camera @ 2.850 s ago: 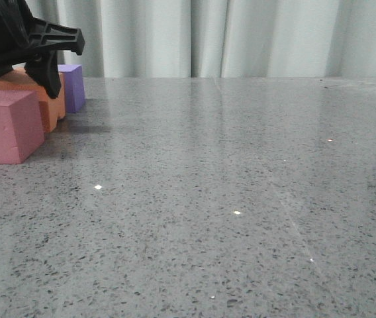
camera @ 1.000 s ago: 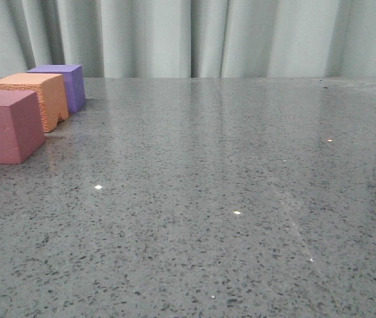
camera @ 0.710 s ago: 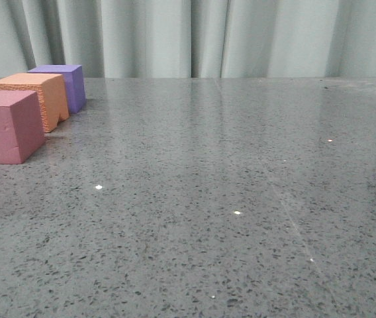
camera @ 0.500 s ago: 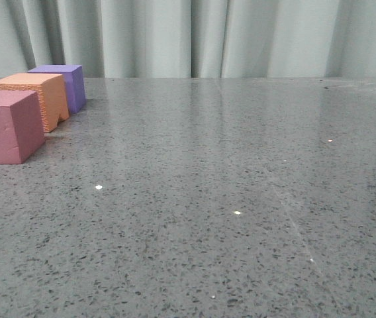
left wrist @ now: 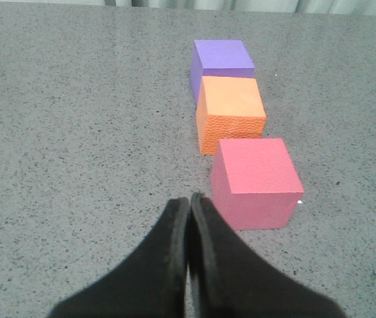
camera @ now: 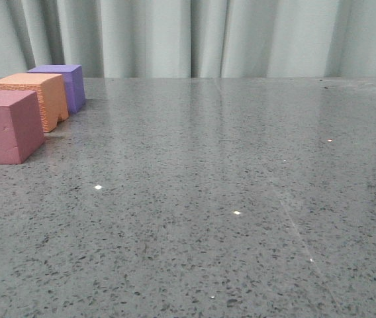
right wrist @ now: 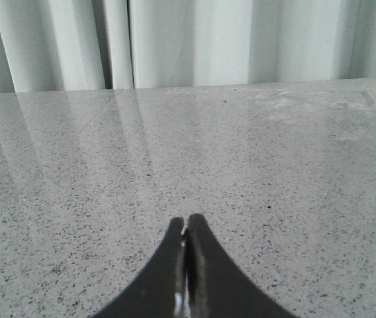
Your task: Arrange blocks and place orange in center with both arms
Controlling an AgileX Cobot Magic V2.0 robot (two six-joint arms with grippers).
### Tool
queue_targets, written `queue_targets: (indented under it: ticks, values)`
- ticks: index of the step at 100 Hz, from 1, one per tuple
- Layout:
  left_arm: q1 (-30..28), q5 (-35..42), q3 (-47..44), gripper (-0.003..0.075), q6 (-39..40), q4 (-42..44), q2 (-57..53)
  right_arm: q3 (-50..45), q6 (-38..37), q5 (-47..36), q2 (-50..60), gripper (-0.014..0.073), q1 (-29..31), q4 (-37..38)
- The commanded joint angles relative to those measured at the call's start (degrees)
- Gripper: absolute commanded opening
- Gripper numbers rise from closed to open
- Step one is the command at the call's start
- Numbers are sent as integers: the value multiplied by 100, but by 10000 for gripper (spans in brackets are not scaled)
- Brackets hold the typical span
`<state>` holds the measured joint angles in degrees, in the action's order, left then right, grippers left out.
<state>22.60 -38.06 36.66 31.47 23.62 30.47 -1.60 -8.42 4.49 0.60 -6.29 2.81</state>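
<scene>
From the front view I see the three foam cubes lined up at the far left of the speckled grey table (camera: 241, 199): the pink-red cube (camera: 6, 126) nearest, the orange cube (camera: 36, 98) behind it, the purple cube (camera: 65, 85) farthest, with no arm in sight. I judge the arranging done, since orange sits in the middle of the row; what remains, as I read it, is only to keep both arms clear. In the left wrist view my left gripper (left wrist: 189, 205) has its fingers pressed together, empty, just short of the pink-red cube (left wrist: 257, 180); the orange cube (left wrist: 231, 122) shows a smooth top and pebbled side, close against the purple cube (left wrist: 222, 66). In the right wrist view my right gripper (right wrist: 186, 228) is likewise closed on nothing, over bare table, curtain (right wrist: 194, 43) beyond.
</scene>
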Motion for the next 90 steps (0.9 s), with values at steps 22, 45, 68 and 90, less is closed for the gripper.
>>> queue_targets:
  ticks: [22,45,68,90]
  values:
    - [-34,539,156,-19,-9,526,0,79,60,-512,143,-67,39,-5]
    - [-244,1959,-492,-19,-1264,-112,-635,79,60,-512,143,-67,39,-5]
    - [-1147,3138,-1663,-19,-2527,-1506,-1424,79,60,-512,143,-67,39,-5]
    - [-1851,3718,-2762,-19,-2526,-1691,-2003,79,60,-512,143,-67,39,-5]
